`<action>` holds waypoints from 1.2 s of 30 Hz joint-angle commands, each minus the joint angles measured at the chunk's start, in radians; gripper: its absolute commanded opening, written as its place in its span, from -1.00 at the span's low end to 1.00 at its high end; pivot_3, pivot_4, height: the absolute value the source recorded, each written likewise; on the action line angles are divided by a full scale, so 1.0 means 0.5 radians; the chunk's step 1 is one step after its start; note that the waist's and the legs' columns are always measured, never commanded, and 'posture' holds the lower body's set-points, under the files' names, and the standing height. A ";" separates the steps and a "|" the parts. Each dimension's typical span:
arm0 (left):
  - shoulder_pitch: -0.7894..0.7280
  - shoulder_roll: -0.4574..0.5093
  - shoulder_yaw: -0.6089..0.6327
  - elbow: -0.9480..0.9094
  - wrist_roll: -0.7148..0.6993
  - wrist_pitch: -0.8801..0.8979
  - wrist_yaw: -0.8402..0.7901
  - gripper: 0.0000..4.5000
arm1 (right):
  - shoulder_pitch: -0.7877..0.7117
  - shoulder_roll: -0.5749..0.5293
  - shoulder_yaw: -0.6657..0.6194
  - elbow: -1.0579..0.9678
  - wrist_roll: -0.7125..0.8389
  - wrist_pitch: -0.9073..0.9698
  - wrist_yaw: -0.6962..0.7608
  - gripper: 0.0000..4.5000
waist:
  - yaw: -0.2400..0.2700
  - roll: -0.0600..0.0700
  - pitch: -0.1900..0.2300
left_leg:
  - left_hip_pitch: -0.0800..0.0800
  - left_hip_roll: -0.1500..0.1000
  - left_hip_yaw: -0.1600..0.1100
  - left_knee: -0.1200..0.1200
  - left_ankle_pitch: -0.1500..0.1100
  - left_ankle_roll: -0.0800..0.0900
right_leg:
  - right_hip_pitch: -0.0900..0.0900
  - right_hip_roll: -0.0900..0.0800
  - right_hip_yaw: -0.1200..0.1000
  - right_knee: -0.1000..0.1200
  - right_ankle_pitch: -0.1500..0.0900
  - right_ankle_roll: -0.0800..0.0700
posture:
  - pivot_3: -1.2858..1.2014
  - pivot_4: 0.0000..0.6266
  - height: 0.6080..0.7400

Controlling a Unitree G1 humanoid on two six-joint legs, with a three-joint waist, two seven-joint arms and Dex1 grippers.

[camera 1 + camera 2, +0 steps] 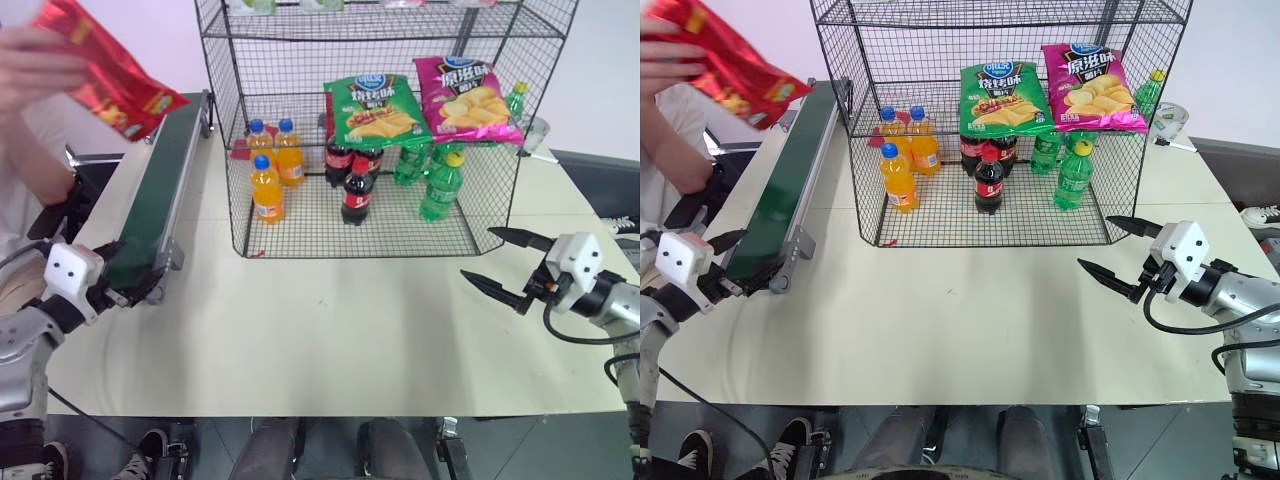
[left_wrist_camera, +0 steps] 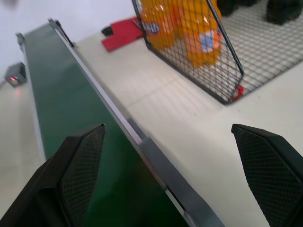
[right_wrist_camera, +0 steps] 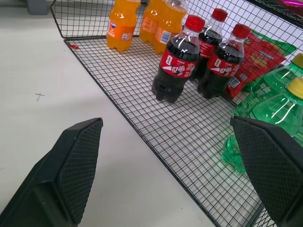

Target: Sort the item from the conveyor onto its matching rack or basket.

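Pale tabletop (image 1: 330, 340) carries the conveyor (image 1: 160, 190) along its left side and the black wire rack (image 1: 370, 130) at the back middle. A person's hand (image 1: 30, 65) at the upper left holds the red bag (image 1: 105, 70) in the air above the conveyor's far half, tilted, clear of the belt. Inside the rack a green bag (image 1: 372, 108) and a pink bag (image 1: 465, 98) lean side by side over cola bottles (image 1: 357, 190) and green bottles (image 1: 440, 185), with orange bottles (image 1: 267, 185) to their left. The left gripper (image 2: 175, 175) hovers level at the conveyor's near end, fingers spread wide, one over the belt, holding nothing. The right gripper (image 1: 505, 265) hangs open and empty over the tabletop, just before the rack's right front corner
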 commanded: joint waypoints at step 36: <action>0.562 0.155 0.230 0.056 0.988 -1.138 0.711 0.98 | 0.108 0.082 0.224 -0.699 0.374 0.442 0.285 1.00 | 0.005 0.000 0.001 | 0.000 0.001 0.000 -0.006 -0.001 0.001 | -0.003 -0.001 0.000 -0.004 -0.001 -0.001 | 0.03 -0.52 1.00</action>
